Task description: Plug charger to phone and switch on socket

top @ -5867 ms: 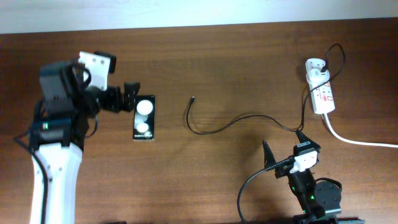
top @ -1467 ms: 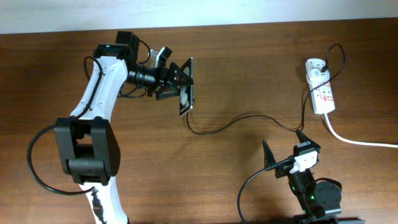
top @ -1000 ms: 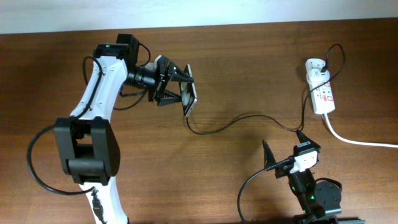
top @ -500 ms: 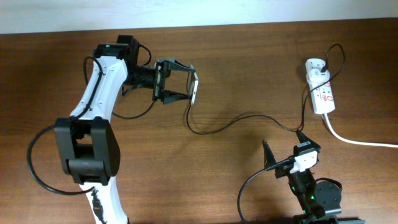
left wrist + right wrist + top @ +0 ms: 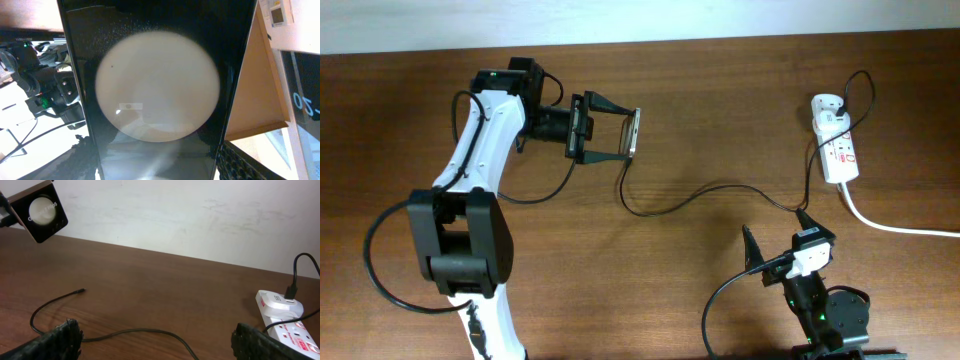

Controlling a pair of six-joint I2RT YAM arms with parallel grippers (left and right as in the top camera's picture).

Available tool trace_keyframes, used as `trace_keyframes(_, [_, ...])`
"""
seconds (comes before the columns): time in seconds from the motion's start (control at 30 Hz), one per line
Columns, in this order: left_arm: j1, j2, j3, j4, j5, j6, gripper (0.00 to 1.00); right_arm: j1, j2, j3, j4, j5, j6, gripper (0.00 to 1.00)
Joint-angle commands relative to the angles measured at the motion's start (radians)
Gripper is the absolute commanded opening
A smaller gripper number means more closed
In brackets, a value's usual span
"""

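Note:
My left gripper (image 5: 632, 131) is shut on the phone (image 5: 634, 133) and holds it above the table, edge-on to the overhead camera. The phone's glossy black screen (image 5: 157, 90) fills the left wrist view with one round light spot. In the right wrist view the phone (image 5: 42, 211) hangs at the top left. The charger's thin black cable (image 5: 700, 190) lies on the table, its tip (image 5: 81, 290) free, just below the phone. Its white adapter (image 5: 827, 108) sits in the socket (image 5: 840, 152) at the far right. My right gripper (image 5: 778, 252) is open and empty near the front edge.
The socket's thick white cord (image 5: 900, 227) runs off the right edge. The socket also shows in the right wrist view (image 5: 292, 327) at the lower right. A pale wall (image 5: 175, 210) stands behind the table's far edge.
My left gripper has lifted the phone off the table, carried it right over the cable tip and turned it edge-on. The right arm has not moved.

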Motion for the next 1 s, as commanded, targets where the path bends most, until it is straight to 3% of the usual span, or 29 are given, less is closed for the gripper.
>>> trace_keyframes(0.0, [0.006,0.004,0.024,-0.003,0.052,-0.04,0.0,-0.002,-0.006,-0.006,-0.004,-0.012,-0.006,0.99])
trace_keyframes(0.97, [0.006,0.004,0.024,-0.002,0.051,-0.053,0.0,-0.002,-0.006,-0.006,-0.004,-0.012,-0.006,0.99])
